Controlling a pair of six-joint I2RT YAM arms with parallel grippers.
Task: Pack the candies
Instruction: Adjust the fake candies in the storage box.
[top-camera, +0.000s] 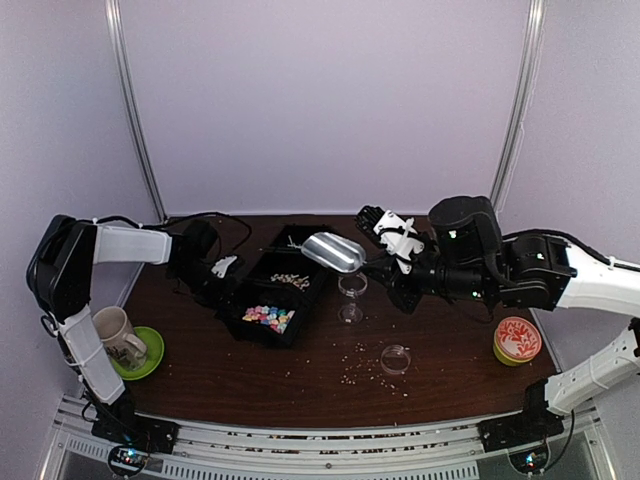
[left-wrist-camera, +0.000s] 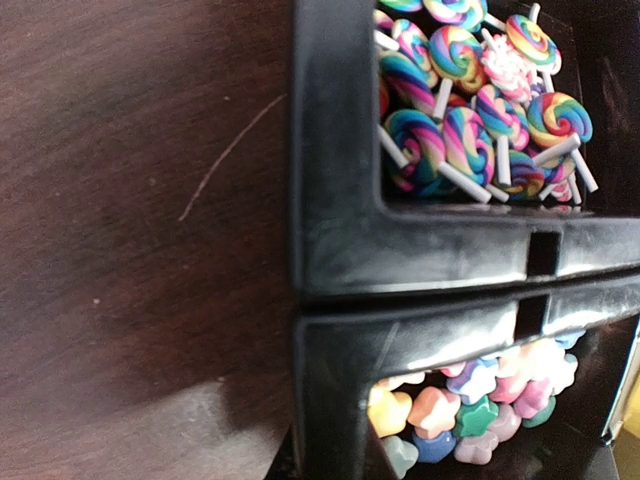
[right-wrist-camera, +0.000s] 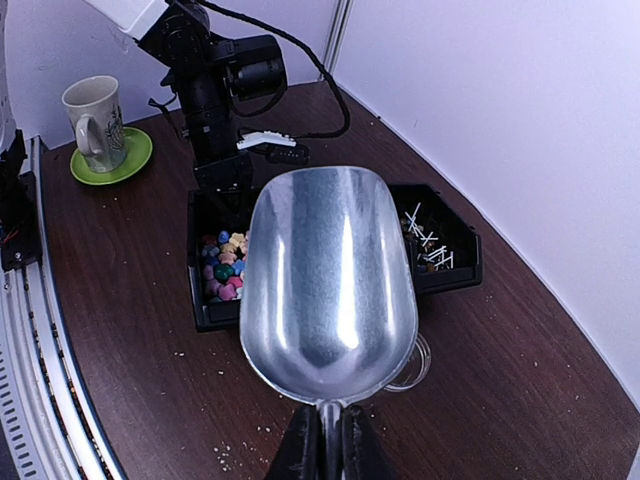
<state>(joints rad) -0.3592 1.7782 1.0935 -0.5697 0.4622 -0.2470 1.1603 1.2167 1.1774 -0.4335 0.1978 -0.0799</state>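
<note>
one scoop (right-wrist-camera: 330, 270) pinched at its handle by right fingers (right-wrist-camera: 297, 445) | left fingers (right-wrist-camera: 222, 172) pressed together, tips hidden, maybe on tray (right-wrist-camera: 198, 290) rim

You have a bare metal scoop (right-wrist-camera: 330, 270), smooth inside and bright enough to throw long streaks of light. Your table (left-wrist-camera: 130, 250) looks like dark wood, its grain showing, with a soft sheen and one fine pale scratch. The tray (left-wrist-camera: 340, 250) is black plastic, smooth and glossy along its walls. The candies (left-wrist-camera: 455, 125) look hard and shiny, the swirled ones on matt white sticks, the star pieces (left-wrist-camera: 450, 412) smooth and pastel. Your mug (right-wrist-camera: 95, 115) looks like glazed ceramic, on a glossy green saucer (right-wrist-camera: 128, 165).
</note>
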